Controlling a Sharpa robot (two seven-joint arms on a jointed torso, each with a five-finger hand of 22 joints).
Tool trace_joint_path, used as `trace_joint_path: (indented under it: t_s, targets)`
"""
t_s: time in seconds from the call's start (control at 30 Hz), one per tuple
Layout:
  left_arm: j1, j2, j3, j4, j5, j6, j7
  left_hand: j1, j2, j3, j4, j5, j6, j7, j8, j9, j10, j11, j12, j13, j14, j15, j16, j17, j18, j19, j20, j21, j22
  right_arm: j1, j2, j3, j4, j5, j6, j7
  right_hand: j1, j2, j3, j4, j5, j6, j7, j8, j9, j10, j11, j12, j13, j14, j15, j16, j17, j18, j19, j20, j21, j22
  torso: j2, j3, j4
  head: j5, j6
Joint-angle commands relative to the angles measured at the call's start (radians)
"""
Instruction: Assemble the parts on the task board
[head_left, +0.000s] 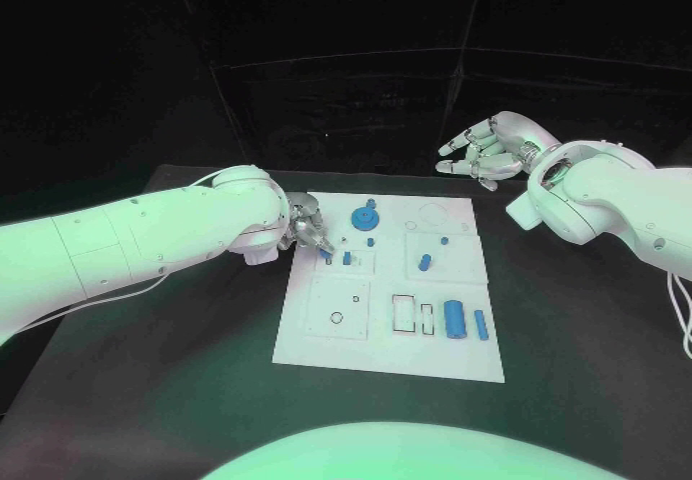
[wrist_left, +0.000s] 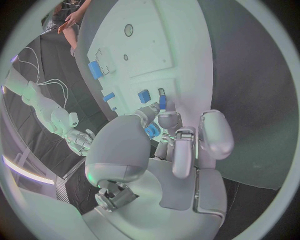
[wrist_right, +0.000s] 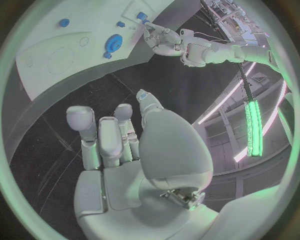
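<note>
The white task board lies mid-table. My left hand is bent down over its far left part. Thumb and a fingertip pinch a small blue peg whose end touches the board; the same peg sits at the fingertips in the head view. A blue gear stands just right of that hand and is also seen as the gear. My right hand hovers beyond the board's far right corner, fingers apart and holding nothing.
More blue parts are on the board: a small piece beside the peg, another piece further right, and a long cylinder with a shorter one near the front right. Black table surrounds the board.
</note>
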Motion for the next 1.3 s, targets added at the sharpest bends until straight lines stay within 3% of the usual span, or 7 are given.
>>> trace_joint_path:
  t_s: [0.03, 1.0, 1.3]
  targets:
    - [-0.001, 0.001, -0.001, 0.000, -0.013, 0.040, -0.013, -0.001, 0.011, 0.131, -0.128, 0.001, -0.001, -0.005, 0.007, 0.001, 0.009, 0.000, 0.004, -0.001, 0.104, -0.001, 0.003, 0.263, -0.002, 0.008, -0.002, 0.004, 0.001, 0.002, 0.000, 0.001, 0.001, -0.002, 0.002, 0.010, 0.001, 0.010, -0.002, 0.003, 0.003, -0.005, -0.001, 0.004, 0.001, -0.004, -0.001, 0.006, 0.000, 0.011, -0.005, -0.006, 0.001, 0.016, 0.007, -0.001, -0.006, 0.000, 0.000, -0.0004, 0.0006, -0.001, -0.002]
    - [-0.004, 0.006, -0.001, 0.004, -0.012, 0.036, -0.010, -0.005, 0.009, 0.137, -0.127, 0.001, -0.001, -0.005, 0.009, 0.002, 0.010, 0.000, 0.005, -0.001, 0.104, -0.002, 0.003, 0.263, -0.002, 0.009, -0.002, 0.005, 0.002, 0.002, 0.004, 0.001, 0.000, -0.002, 0.004, 0.010, 0.002, 0.011, -0.002, 0.003, 0.003, -0.005, -0.001, 0.004, 0.001, -0.004, -0.001, 0.007, 0.001, 0.011, -0.005, -0.006, 0.001, 0.016, 0.007, -0.001, -0.006, 0.000, 0.001, 0.0005, -0.0005, 0.000, -0.009]
    - [-0.005, 0.007, -0.001, 0.002, -0.012, 0.064, -0.021, -0.008, 0.008, 0.140, -0.127, 0.001, -0.001, -0.006, 0.011, 0.003, 0.011, -0.001, 0.005, 0.000, 0.104, -0.002, 0.003, 0.263, -0.003, 0.009, -0.002, 0.005, 0.002, 0.002, 0.005, 0.001, -0.001, -0.002, 0.006, 0.010, 0.002, 0.011, -0.002, 0.003, 0.003, -0.005, -0.001, 0.004, 0.001, -0.004, -0.001, 0.007, 0.001, 0.011, -0.005, -0.006, 0.001, 0.016, 0.007, -0.001, -0.006, 0.000, 0.000, 0.0003, 0.0004, 0.000, -0.011]
